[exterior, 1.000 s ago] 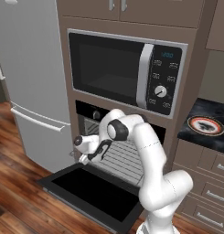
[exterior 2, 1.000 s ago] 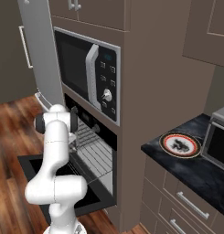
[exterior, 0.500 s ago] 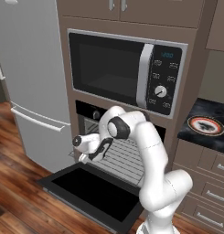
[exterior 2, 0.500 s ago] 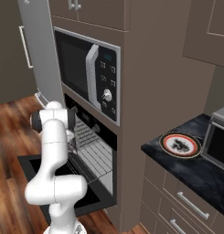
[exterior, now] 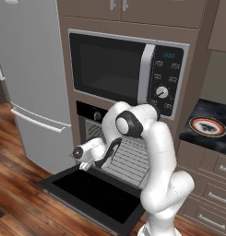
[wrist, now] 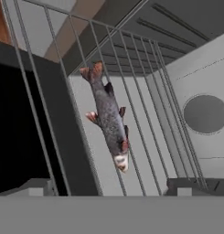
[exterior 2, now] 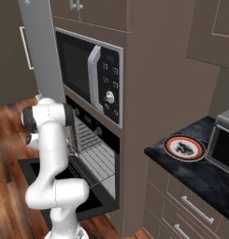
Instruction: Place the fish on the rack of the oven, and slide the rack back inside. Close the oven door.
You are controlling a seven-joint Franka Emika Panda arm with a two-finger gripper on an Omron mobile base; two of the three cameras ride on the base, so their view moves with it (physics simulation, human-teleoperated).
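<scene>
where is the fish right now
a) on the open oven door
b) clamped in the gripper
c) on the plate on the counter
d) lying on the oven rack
d, the hand view shows the fish lying across the bars of the rack, beyond and apart from the gripper, whose tips stand wide to either side.

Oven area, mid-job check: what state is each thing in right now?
Oven door: folded down, fully open.
Rack: pulled out over the door.
Fish: lying on the rack, released.
Pincer: open, holding nothing.
Microwave: door shut.
Plate: on the counter, with a dark picture in its middle.
</scene>
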